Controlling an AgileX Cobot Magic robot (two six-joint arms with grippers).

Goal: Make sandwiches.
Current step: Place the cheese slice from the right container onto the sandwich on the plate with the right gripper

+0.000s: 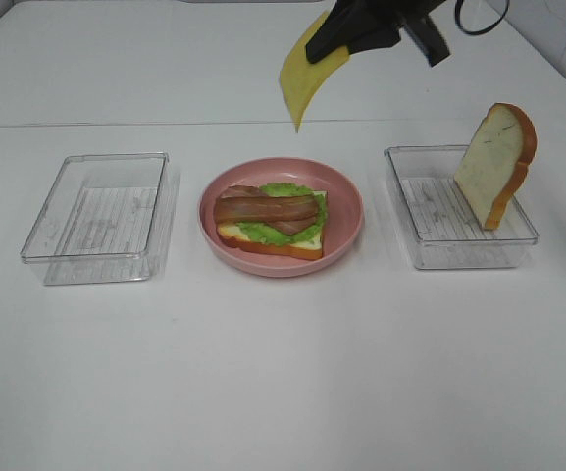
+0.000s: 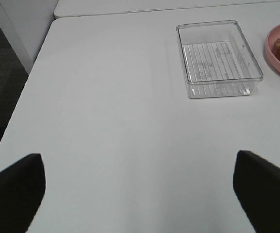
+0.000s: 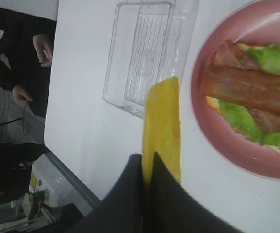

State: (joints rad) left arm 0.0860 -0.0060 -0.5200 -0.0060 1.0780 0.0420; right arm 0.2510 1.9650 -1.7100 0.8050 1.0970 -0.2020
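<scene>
Sandwich [image 1: 271, 221]: open-faced on pink plate [image 1: 346, 211], mid table [image 1: 263, 392]; bread base, ruffled lettuce, bacon strips uppermost | cheese slice [image 1: 307, 78]: hangs limp, pinched by closed right pincer [image 3: 147, 162] beyond the plate, probably the next layer | bread slice [image 1: 496, 162]: leans in right tray [image 1: 430, 245], waiting | left pincer [image 2: 140, 179]: spread wide, empty
</scene>
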